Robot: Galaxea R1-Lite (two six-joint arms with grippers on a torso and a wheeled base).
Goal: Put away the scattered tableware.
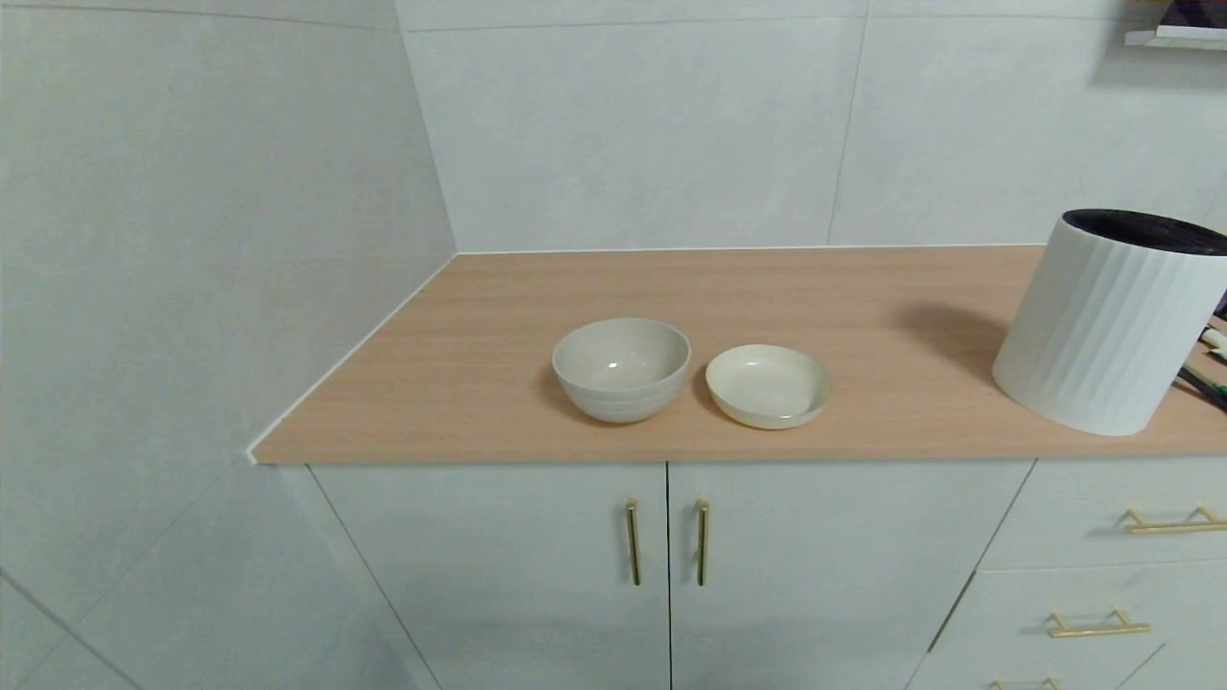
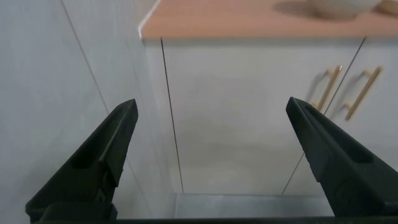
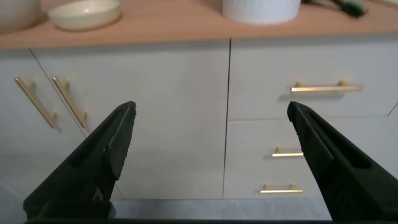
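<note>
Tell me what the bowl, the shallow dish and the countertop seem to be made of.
Bowl: likely glazed ceramic, grey-white, glossy; a small bright highlight sits inside.
Shallow dish: cream, smooth sheen, probably glazed ceramic, possibly melamine.
Countertop: matte wood-grain surface, perhaps laminate; fine streaks run along it.

One bowl (image 1: 621, 369), one shallow dish (image 1: 769, 385), one ribbed white canister (image 1: 1102, 326), two upright door handles (image 1: 633, 541)
</note>
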